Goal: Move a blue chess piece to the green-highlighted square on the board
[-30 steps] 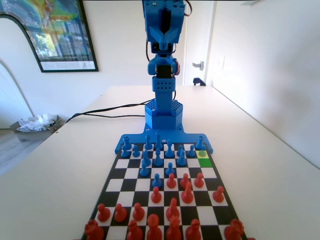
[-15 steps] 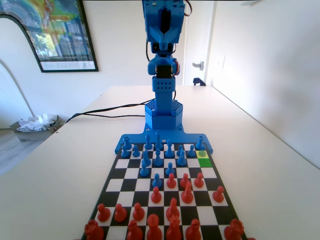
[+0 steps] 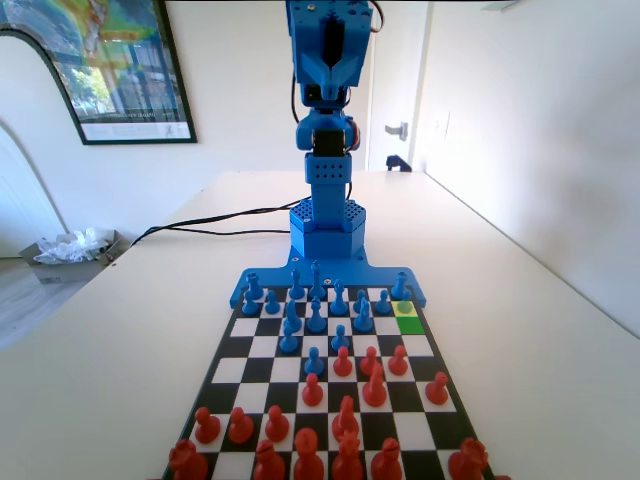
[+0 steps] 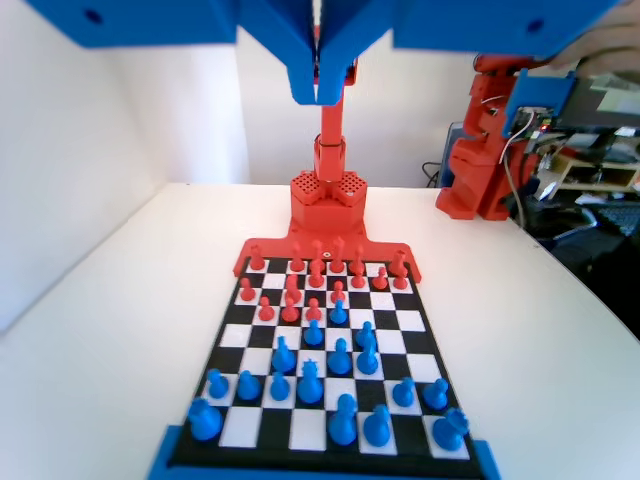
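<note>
Pressed together along a thin vertical seam, the gripper [image 4: 320,85] jaws hang from the top edge of the wrist view with nothing between them and nothing touching them. They sit high above the board [image 4: 395,322], well clear of every piece. In the fixed view the blue arm [image 3: 327,130] stands upright at the far end of the board [image 3: 425,420], its upper part cut off by the top of the picture.

On the far right side of the board in the fixed view lies the green-highlighted square [image 3: 407,324], with a paler yellow-green square [image 3: 405,308] touching its far edge. A small round-headed blue chess piece [image 3: 402,307] appears to stand on that paler square, just beyond the green one; the green square itself looks bare. A taller blue piece [image 3: 399,286] stands one row further back, near the board's far right corner. Other blue pieces fill the far rows, and red pawns [image 3: 374,388] and larger red pieces crowd the near half. In the wrist view the blue pieces [image 4: 340,357] are nearest the camera and the red ones [image 4: 291,305] beyond.

Compared with the fixed view half a second earlier, the arm's top has shifted very slightly, while the pieces and both coloured squares lie exactly as they did.
</note>
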